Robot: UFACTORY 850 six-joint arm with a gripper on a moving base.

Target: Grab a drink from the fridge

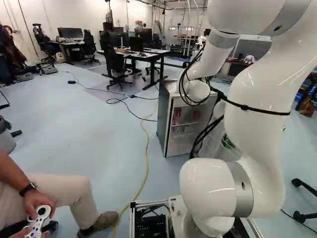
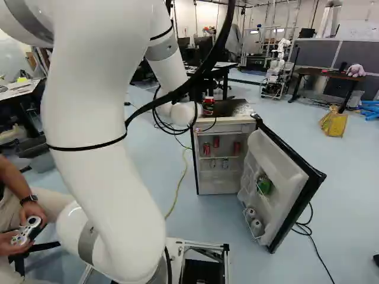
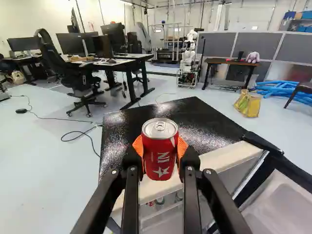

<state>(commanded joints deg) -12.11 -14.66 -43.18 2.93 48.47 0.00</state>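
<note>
My gripper [image 2: 207,111] is at the top of the small fridge [image 2: 222,119] in the right base view. In the wrist view the gripper [image 3: 160,148] is shut on a red drink can [image 3: 160,158], an orange pad on each side of it. The can is upright, over the front part of the fridge's black top [image 3: 195,117]; whether it touches the top I cannot tell. The fridge door [image 2: 284,183] stands open. Several more cans [image 2: 206,148] are on the shelves inside, and a green item [image 2: 264,185] is in the door.
Desks [image 1: 148,55] and office chairs [image 1: 115,62] stand beyond the fridge. A yellow cable [image 1: 147,158] and black cables [image 2: 317,248] run over the floor. A seated person [image 1: 54,193] is close at the left. Another robot [image 3: 189,53] stands far back, and a yellow bag [image 3: 248,103] lies behind.
</note>
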